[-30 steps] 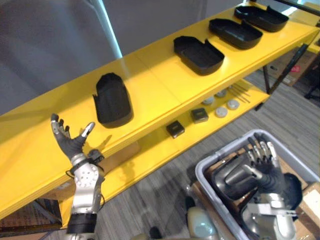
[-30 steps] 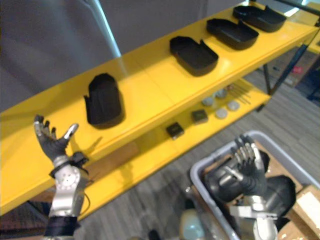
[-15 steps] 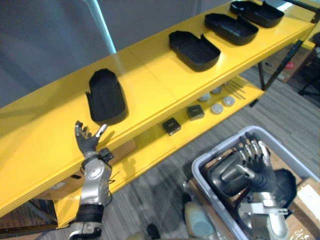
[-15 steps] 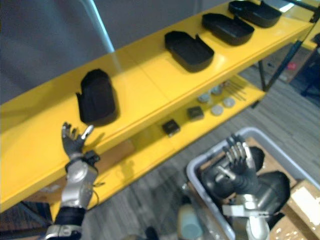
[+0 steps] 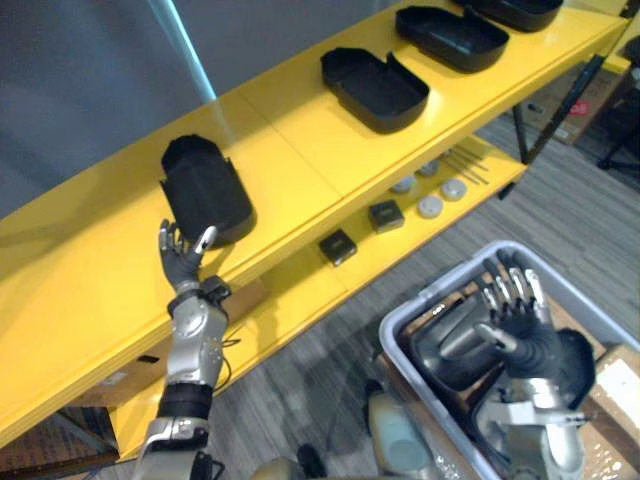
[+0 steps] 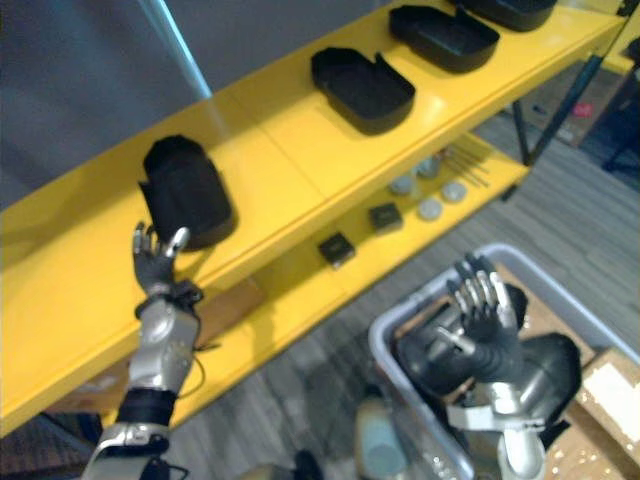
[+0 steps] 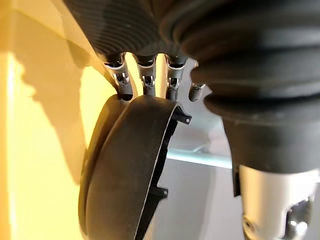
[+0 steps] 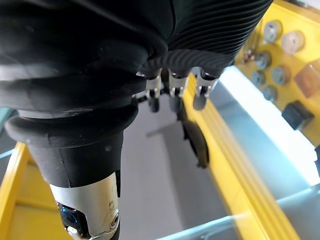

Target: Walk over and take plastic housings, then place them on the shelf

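Observation:
A black plastic housing [image 5: 205, 198] lies on the top board of the yellow shelf [image 5: 300, 150]. My left hand [image 5: 184, 264] is open, fingers pointing up, right at the housing's near end. In the left wrist view its fingertips [image 7: 145, 86] reach the housing's rim [image 7: 131, 170]. My right hand [image 5: 516, 318] is open with straight fingers [image 8: 172, 95] over a grey bin [image 5: 398, 322]. The bin holds more black housings [image 5: 447, 347], and the hand holds none of them. Three more housings [image 5: 376, 88] lie further along the shelf top to the right.
The lower shelf board carries two small black boxes [image 5: 337, 245] and several round discs [image 5: 431, 207]. A cardboard box [image 5: 622, 382] sits inside the bin at the lower right. A dark shelf leg [image 5: 552, 115] stands at the right end. Grey wall behind the shelf.
My left hand has moved right along the shelf's front, from well left of the nearest housing to right at its near end. The view has shifted. My right hand stays over the bin.

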Available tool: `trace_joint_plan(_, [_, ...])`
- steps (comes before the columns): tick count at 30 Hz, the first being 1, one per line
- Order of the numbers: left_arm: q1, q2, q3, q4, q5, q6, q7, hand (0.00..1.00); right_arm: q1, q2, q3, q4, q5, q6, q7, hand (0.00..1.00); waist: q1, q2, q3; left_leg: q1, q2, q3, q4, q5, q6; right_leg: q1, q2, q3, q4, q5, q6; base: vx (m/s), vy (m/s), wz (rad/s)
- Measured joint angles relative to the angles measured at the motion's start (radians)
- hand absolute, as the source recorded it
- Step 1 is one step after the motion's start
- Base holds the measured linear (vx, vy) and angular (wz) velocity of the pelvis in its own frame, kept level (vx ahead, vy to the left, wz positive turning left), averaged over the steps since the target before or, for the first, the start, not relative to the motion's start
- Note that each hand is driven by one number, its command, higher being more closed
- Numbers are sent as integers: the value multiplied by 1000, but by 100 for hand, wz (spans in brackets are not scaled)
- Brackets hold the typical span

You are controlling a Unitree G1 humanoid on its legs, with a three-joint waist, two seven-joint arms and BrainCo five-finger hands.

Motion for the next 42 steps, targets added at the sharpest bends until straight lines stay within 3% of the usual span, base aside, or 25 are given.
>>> trace_joint_plan(7, [0,-5,-15,0,-14,0,5,0,2,-1,0,0,0,0,10,0,-5,1,0,3,4,13,19,-2,4,4,1,4,8,-11,-7,-1,-8,-2])
trace_joint_plan(11, [10,-24,-6,0,-39,-3,31,0,10,-4,0,0,1,-3,65,0,-4,7,1,25,6,9,21,-7,11,32,-2,-6,8,-20,-4,-13,-1,2])
trace_joint_plan(14, [64,-41,12,-14,-37,-40,52,0,10,-9,7,-11,0,-23,96,0,-3,9,0,24,6,8,20,-9,15,33,-5,-11,11,-20,-4,-4,-1,1])
trace_joint_plan(17, [232,-65,15,-133,-21,-95,84,0,22,-8,19,-69,0,-48,115,0,3,9,0,23,10,-15,23,-9,15,47,-10,-36,9,-25,-7,14,-25,23])
trace_joint_plan(19, [405,-93,9,-303,25,-145,93,0,40,-7,20,-103,1,-52,114,0,29,11,-2,29,15,-54,22,-9,15,73,-16,-71,-3,-31,-8,11,-30,42])
trace_joint_plan(23, [631,-119,12,-523,98,-176,91,0,47,-3,21,-120,1,-50,112,0,84,25,-17,37,17,-123,18,-9,15,125,-27,-124,-34,-28,-3,14,-12,44])
trace_joint_plan(28, [757,-128,47,-556,123,-163,80,0,8,-4,19,-112,1,-44,108,0,143,42,-42,33,1,-224,-4,-9,16,177,-36,-177,-98,-9,13,-3,14,36])
trace_joint_plan(30, [786,-135,60,-554,123,-136,39,0,-42,-4,22,-103,-1,-35,100,0,156,40,-43,19,1,-264,-2,-9,17,207,-37,-204,-153,21,11,-28,47,26])
trace_joint_plan(33, [797,-134,60,-529,123,-92,-7,0,-82,-15,46,-65,-46,26,82,0,173,21,-51,14,0,-289,-13,-7,17,243,-37,-229,-219,59,18,-21,35,23])
trace_joint_plan(35, [803,-134,54,-444,128,-56,-31,0,-123,-35,96,8,-93,99,56,0,199,-5,-74,-1,1,-305,-15,-4,15,263,-34,-245,-276,90,22,15,39,21])
trace_joint_plan(37, [806,-134,46,-345,153,-37,-33,0,-159,-44,121,71,-120,155,28,0,204,-25,-85,-9,-4,-325,-17,2,15,287,-35,-263,-322,113,28,24,37,29])
trace_joint_plan(42, [808,-133,43,-51,178,-40,-39,0,-265,-65,156,227,-119,270,0,0,236,-41,-95,-13,-14,-341,-17,4,17,343,-38,-284,-419,167,36,37,55,13])
